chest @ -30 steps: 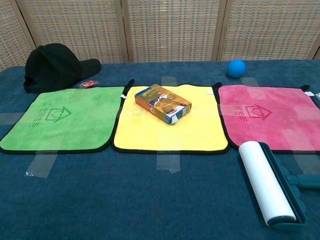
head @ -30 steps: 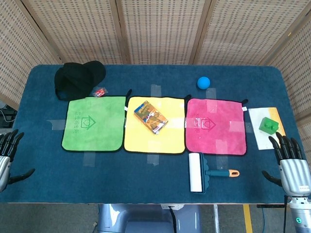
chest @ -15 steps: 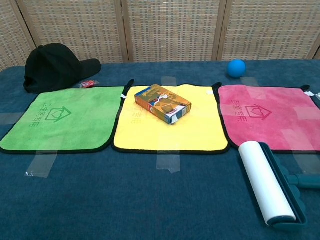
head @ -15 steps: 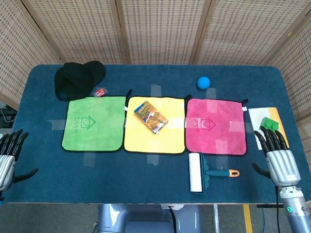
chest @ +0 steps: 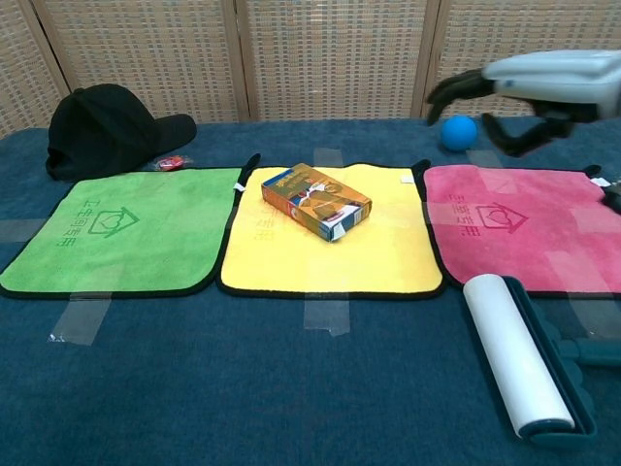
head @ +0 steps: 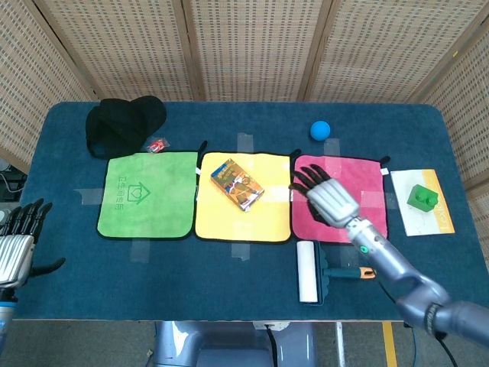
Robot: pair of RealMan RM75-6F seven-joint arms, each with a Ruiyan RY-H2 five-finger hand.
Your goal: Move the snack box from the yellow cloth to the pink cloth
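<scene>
The snack box (head: 237,184) (chest: 316,201) lies flat and slantwise on the yellow cloth (head: 243,216) (chest: 330,257), the middle of three cloths. The pink cloth (head: 365,215) (chest: 524,233) lies to its right and is bare. My right hand (head: 323,196) (chest: 524,85) hovers open above the pink cloth's left part, fingers spread and pointing toward the box, a short way from it. My left hand (head: 17,246) hangs open off the table's left front edge, holding nothing.
A green cloth (head: 147,195) lies at the left, with a black cap (head: 122,124) and a small red packet (head: 157,144) behind it. A blue ball (head: 320,130) sits behind the pink cloth. A lint roller (head: 309,271) lies in front; a green block (head: 422,196) rests on paper at the right.
My right hand has swung up from the table's right front edge, leftward over the pink cloth toward the box. The left hand has crept slightly inward. The box has not moved.
</scene>
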